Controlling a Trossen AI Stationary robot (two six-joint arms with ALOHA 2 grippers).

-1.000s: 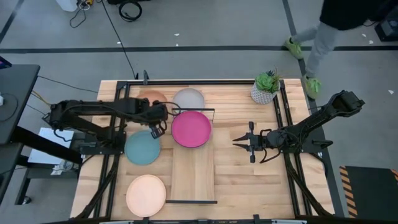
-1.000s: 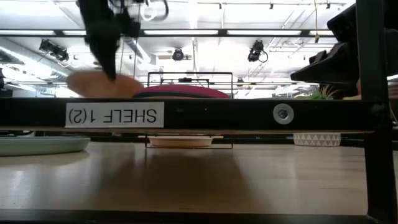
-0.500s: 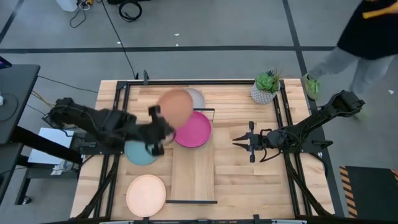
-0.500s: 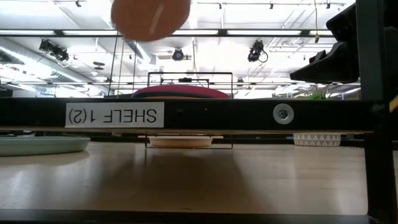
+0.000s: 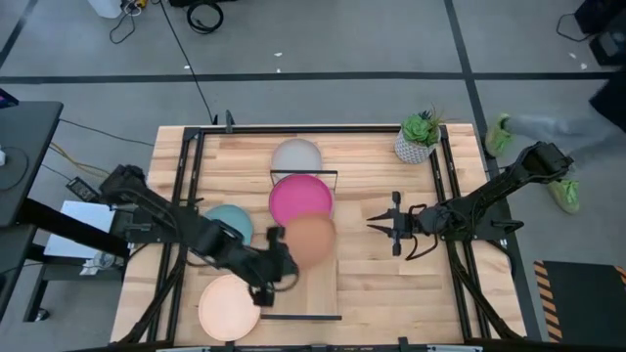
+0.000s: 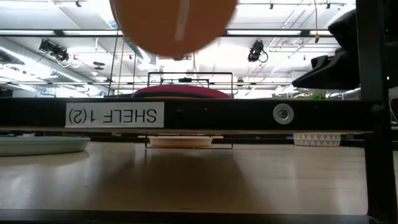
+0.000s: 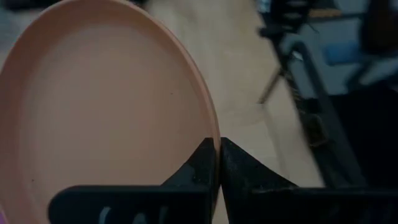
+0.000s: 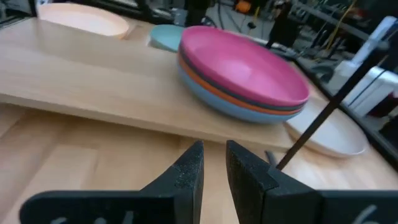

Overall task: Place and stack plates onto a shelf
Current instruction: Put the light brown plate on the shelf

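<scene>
Since earlier, left tool (image 5: 277, 269) is carrying tan plate (image 5: 312, 241) from 11 o'clock to mid-shelf (image 5: 305, 284).
Clamped on its rim; stack (image 5: 301, 200) forming at 12; three plates waiting on counter (image 5: 372, 279); right tool (image 5: 378, 224) idling, slightly parted.

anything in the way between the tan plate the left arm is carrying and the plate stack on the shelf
Nothing visible. The left end effector is shut on the tan plate, held up over the shelf just in front of the stack topped by the magenta plate. The shelf between them looks bare, and the right end effector waits off to the side.
</scene>
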